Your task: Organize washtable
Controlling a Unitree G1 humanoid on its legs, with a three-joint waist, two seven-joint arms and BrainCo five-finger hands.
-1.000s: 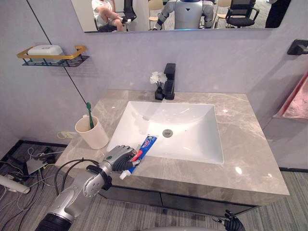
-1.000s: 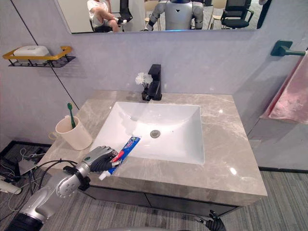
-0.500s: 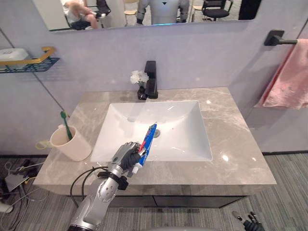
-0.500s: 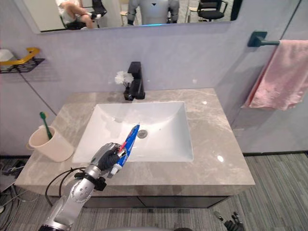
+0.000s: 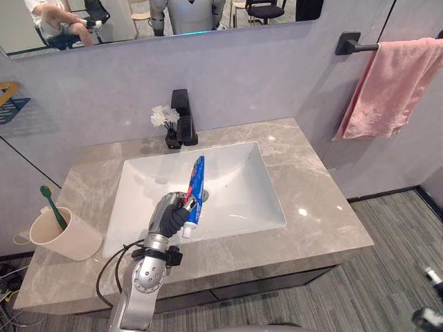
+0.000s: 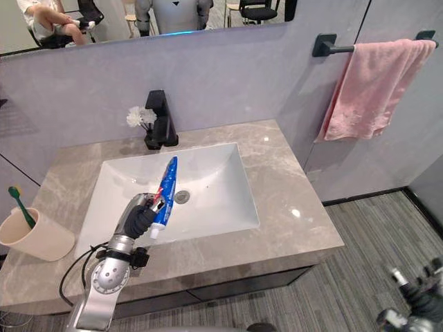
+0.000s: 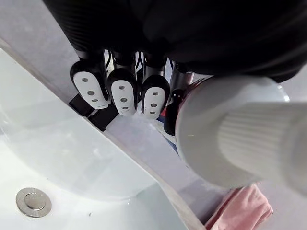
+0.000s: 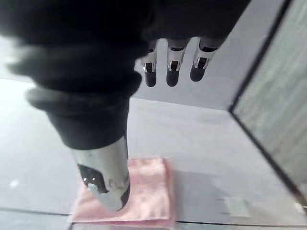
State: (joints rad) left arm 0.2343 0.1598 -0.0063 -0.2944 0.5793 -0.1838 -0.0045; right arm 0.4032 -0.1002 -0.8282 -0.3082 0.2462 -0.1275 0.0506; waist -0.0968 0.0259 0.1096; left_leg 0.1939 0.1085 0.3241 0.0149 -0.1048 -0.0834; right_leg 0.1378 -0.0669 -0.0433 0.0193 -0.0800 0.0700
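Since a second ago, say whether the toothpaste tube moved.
Yes. The toothpaste tube was in the left hand just above the front rim of the sink; now the left hand holds it higher, tilted over the sink.

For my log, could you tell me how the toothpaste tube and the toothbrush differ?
The toothpaste tube is blue with a white cap; the toothbrush is green. The tube is gripped in the left hand over the sink; the toothbrush leans in the cup on the counter. Both are tilted.

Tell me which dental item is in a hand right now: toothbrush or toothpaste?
The blue toothpaste tube, clasped in the left hand above the sink; the green toothbrush stands in the cup.
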